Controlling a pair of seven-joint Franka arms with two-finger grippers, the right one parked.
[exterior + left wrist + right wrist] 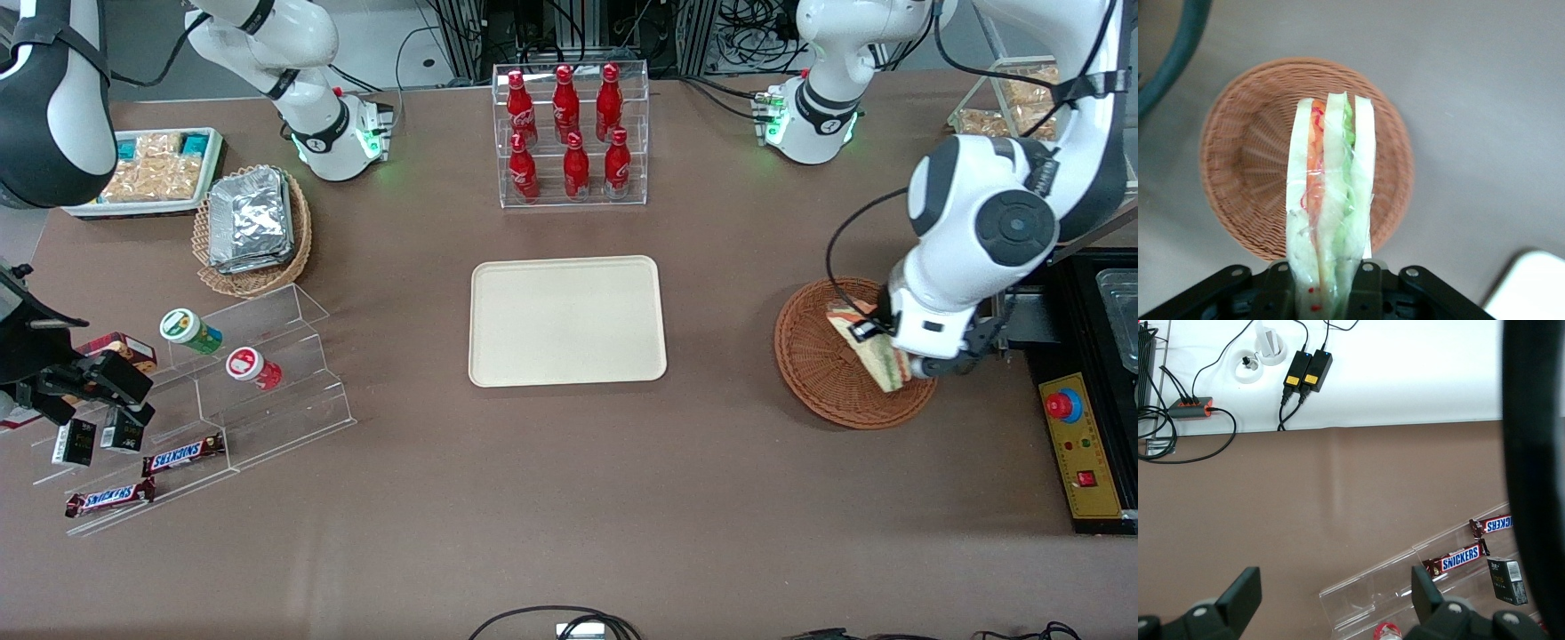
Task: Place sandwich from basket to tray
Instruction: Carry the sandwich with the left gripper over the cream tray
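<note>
My left gripper (876, 351) is shut on the sandwich (873, 348), a clear-wrapped wedge of white bread with orange and green filling, and holds it lifted above the reddish-brown wicker basket (813, 369). In the left wrist view the sandwich (1330, 200) stands between the two black fingers (1368, 293) of the gripper (1327, 293), with the basket (1245, 167) below it and nothing else inside. The cream tray (567, 320) lies flat at the table's middle, bare, well apart from the basket toward the parked arm's end; a corner of the tray (1531, 287) shows in the wrist view.
A clear rack of red bottles (569, 133) stands farther from the front camera than the tray. A black control box with a red button (1080, 444) sits beside the basket at the working arm's end. A tan basket of foil packets (252, 227) and acrylic snack steps (213, 400) lie toward the parked arm's end.
</note>
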